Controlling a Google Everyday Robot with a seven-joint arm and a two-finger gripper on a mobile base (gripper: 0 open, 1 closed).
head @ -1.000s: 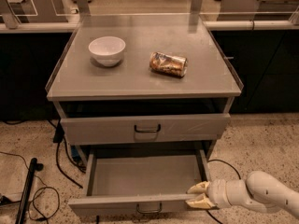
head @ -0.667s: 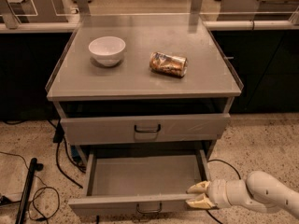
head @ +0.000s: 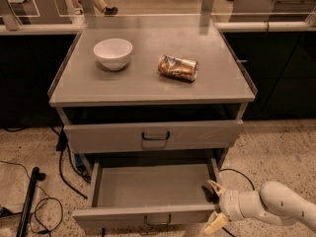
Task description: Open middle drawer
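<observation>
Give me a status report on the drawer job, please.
Gripper open, straddling the front of the middle drawer at its right corner. Drawer pulled well out. Nothing in the way; bowl and brown can sit up on the cabinet top.

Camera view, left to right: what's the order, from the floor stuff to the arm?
black pole lying on the floor → white bowl on the cabinet top → can on its side → gripper, fingers spread, at the right front corner of the open middle drawer

gripper (head: 212,206) at middle drawer (head: 148,187) corner — arm (head: 289,209) in frame
</observation>
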